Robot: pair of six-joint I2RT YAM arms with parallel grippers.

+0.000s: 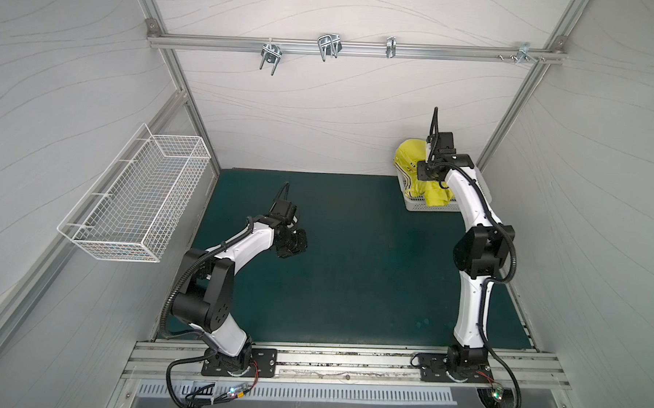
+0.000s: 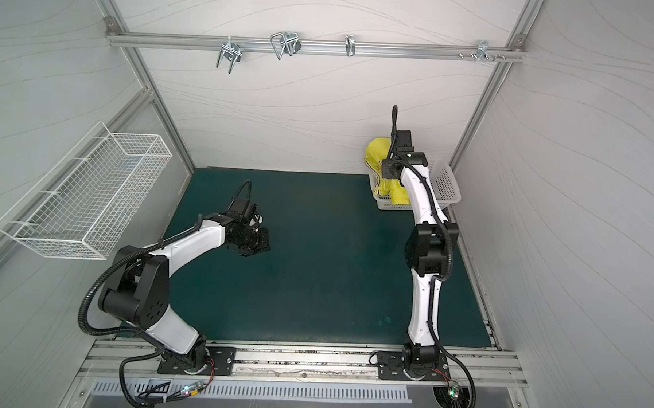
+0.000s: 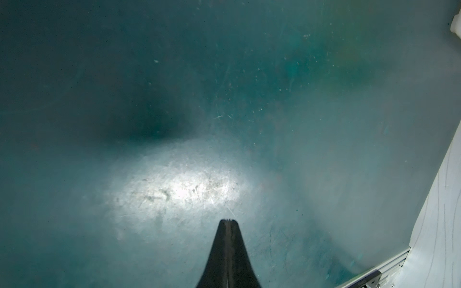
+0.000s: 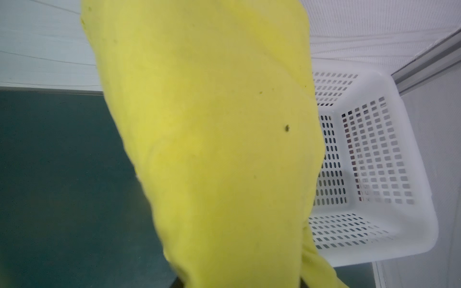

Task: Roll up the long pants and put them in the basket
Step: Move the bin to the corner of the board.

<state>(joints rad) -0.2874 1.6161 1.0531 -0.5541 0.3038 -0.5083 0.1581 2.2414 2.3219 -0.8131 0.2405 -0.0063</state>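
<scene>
**Pants held up at the basket; rolling already done.**

The right claw (image 4: 240,284) grips the yellow-green pants (image 1: 409,159), a rolled-up bundle raised over the white basket (image 1: 418,207) at one o'clock on the green mat (image 1: 352,282); in both top views the lower folds reach into the basket; the left claw (image 3: 228,222) is closed on nothing, hovering at nine o'clock (no cloth near it); judged remaining: lowering the rolled pants into the basket and letting go.

The long pants (image 4: 212,149) are cut off by the right wrist view's edges (slightly blurred); the basket (image 4: 374,162) is partly hidden behind.
</scene>
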